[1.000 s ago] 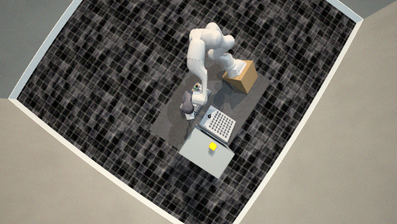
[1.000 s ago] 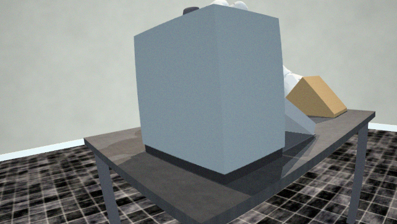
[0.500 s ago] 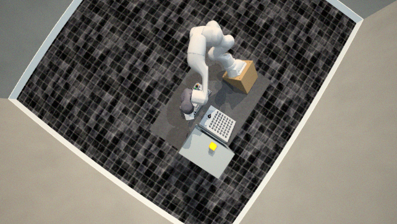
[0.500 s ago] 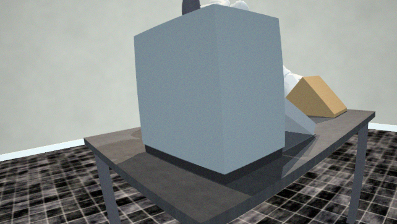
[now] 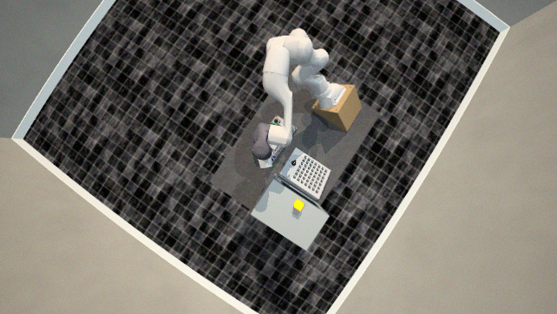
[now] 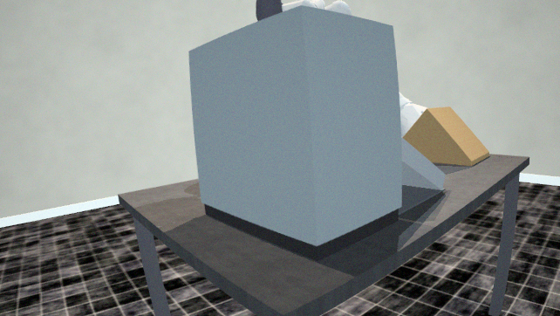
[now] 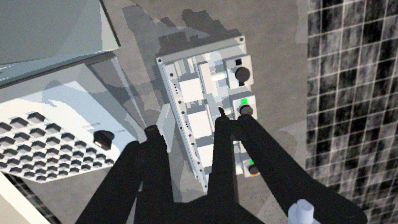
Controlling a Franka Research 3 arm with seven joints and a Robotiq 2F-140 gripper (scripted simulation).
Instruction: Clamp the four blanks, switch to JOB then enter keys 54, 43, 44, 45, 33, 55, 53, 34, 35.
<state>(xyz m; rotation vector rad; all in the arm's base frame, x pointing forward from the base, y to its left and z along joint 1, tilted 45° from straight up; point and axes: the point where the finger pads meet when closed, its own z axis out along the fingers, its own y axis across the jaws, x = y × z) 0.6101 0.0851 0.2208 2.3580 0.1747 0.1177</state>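
End effector (image 5: 261,143) (image 6: 269,10) (image 7: 190,108) stood partly open above the vise unit (image 7: 201,51); we saw no blank held between its fingers. Beneath, the long axis of the vise unit ran roughly along the worktop's (image 5: 232,179) (image 6: 262,271) upper-left edge in the top view. Its valve knobs (image 7: 242,74) faced that edge, away from the key panel (image 5: 321,192) (image 7: 75,92), presumably so pushes could come from the open side. Pale blocks, which we took for blanks, lay along its rails, the clearest (image 7: 191,91) in the end station; we could not confirm all four. Two green lenses (image 7: 244,101) (image 7: 251,162) glowed, but the end block showed none, and the fingers hid part of the row. Farther out, the selector (image 5: 293,163) (image 7: 104,139) sat beside the keys, its setting unreadable. Atop the cabinet (image 5: 271,212) (image 6: 253,131) (image 7: 50,30), by the upper edge, the amber lamp (image 5: 298,205) was lit: still TEACH. We judged that clamping had to be finished before JOB.

The dark grey, rounded gripper housing (image 5: 261,145) (image 6: 269,10) now stands higher above the blue-grey, box-shaped cabinet (image 5: 282,217) (image 6: 262,131) (image 7: 50,25) than a second ago. Seen from above, it has also shifted slightly sideways.
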